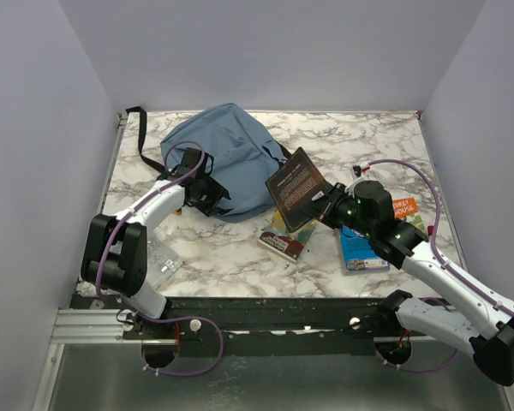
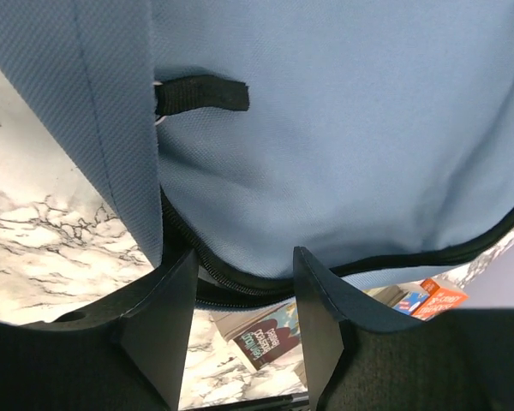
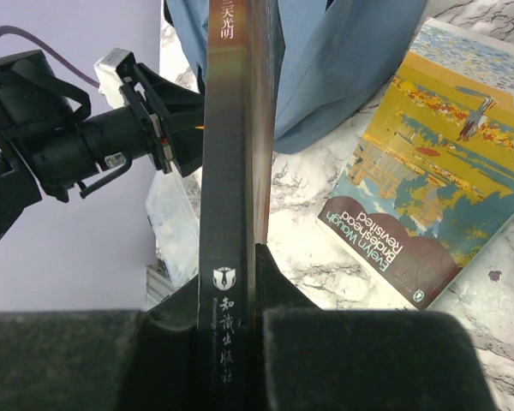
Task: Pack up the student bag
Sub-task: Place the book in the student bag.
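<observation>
Marble-patterned worktop (image 1: 240, 257): your dusty-blue fabric backpack (image 1: 227, 154) lies toward the back, left of centre, black zip edge (image 2: 240, 287) toward the arms. Left gripper (image 2: 244, 261) sits right at that edge, jaws spread, zip trim across the gap, nothing clamped that I can see. Right gripper (image 1: 328, 205) has its jaws closed on a dark rectangular book (image 1: 297, 188) held on edge, bag just to its left.

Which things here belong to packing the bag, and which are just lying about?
Job: student bag; dark book clamped in right tool; left tool at the bag's zip edge; probably the Brideshead Revisited paperback, blue book, orange book.
Lying about: clear plastic item, seemingly.
</observation>
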`<state>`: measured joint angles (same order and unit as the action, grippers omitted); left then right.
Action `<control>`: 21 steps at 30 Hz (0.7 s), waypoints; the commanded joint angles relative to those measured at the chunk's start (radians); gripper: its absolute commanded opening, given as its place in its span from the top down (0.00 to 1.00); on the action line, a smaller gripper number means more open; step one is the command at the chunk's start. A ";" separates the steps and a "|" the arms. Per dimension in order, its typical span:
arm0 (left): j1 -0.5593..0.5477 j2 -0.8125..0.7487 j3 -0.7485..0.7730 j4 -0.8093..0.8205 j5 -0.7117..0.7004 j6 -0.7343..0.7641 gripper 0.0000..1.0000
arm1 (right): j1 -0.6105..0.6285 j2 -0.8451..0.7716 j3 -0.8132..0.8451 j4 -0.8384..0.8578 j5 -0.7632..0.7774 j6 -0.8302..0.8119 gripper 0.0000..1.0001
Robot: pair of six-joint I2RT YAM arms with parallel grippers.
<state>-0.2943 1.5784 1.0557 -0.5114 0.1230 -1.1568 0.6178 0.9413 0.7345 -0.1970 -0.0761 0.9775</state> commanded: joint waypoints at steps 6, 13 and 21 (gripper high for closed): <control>-0.006 0.033 -0.013 -0.073 -0.045 -0.075 0.56 | -0.003 -0.026 0.008 0.043 -0.004 -0.008 0.99; -0.005 0.076 0.101 -0.032 0.009 -0.016 0.97 | -0.003 -0.018 -0.001 0.027 -0.039 -0.005 0.99; 0.028 -0.122 0.011 0.228 0.218 -0.035 1.00 | -0.006 -0.061 -0.064 0.035 -0.166 0.085 1.00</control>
<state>-0.2852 1.5829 1.1004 -0.4587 0.1944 -1.1599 0.6174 0.9154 0.7078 -0.2188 -0.1238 0.9981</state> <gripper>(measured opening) 0.007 0.113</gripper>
